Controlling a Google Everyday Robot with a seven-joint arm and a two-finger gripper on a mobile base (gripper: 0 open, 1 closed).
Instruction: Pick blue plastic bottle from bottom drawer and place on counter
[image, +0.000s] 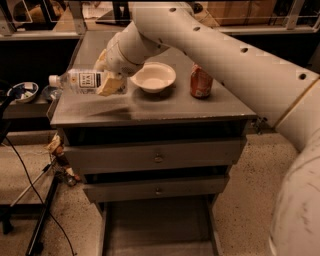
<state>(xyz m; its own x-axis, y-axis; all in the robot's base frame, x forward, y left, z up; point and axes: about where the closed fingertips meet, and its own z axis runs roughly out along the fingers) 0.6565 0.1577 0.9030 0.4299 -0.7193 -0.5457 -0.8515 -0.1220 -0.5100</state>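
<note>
My gripper (111, 81) is shut on the blue plastic bottle (82, 80). It holds the bottle on its side, white cap pointing left, just above the left part of the counter (165, 107), with the cap end past the counter's left edge. The bottle casts a shadow on the counter below it. The bottom drawer (155, 230) is pulled open at the foot of the cabinet, and the part in view holds nothing. My arm reaches in from the upper right across the counter.
A white bowl (153, 76) stands on the counter right beside my gripper. An orange soda can (201, 81) stands right of the bowl. The two upper drawers (158, 158) are shut. A low side shelf with a small bowl (23, 92) and cables lies to the left.
</note>
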